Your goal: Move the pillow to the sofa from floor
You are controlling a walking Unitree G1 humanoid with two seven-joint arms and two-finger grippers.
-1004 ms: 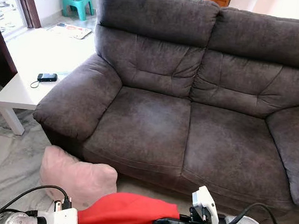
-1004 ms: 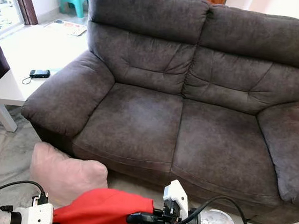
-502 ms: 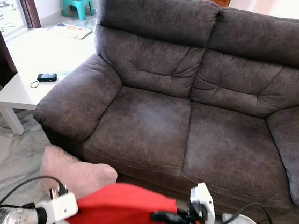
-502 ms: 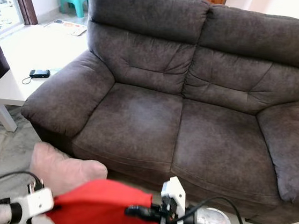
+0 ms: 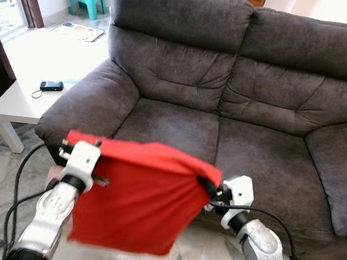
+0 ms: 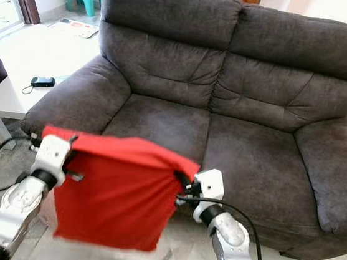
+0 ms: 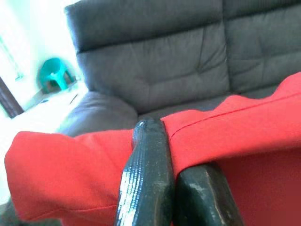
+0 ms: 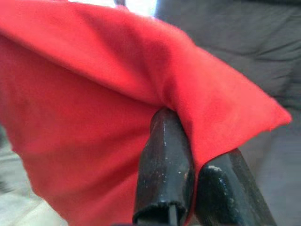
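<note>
Red pillow [image 5: 134,201] pinched between left tool [image 5: 66,150] and right tool [image 5: 207,188]

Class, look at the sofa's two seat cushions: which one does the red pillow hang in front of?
The seat cushion on the robot's left. The red pillow, pinched at its top corners by the left gripper and right gripper, overlaps its front edge; the other seat cushion shows mostly unobstructed.

The red pillow [image 5: 134,201] is flat and floppy, hanging like a limp cloth in front of the dark grey sofa [image 5: 239,106]. Its top edge is pinched at both corners between black fingers [image 7: 146,179], and the rest droops below them, off the floor.
</note>
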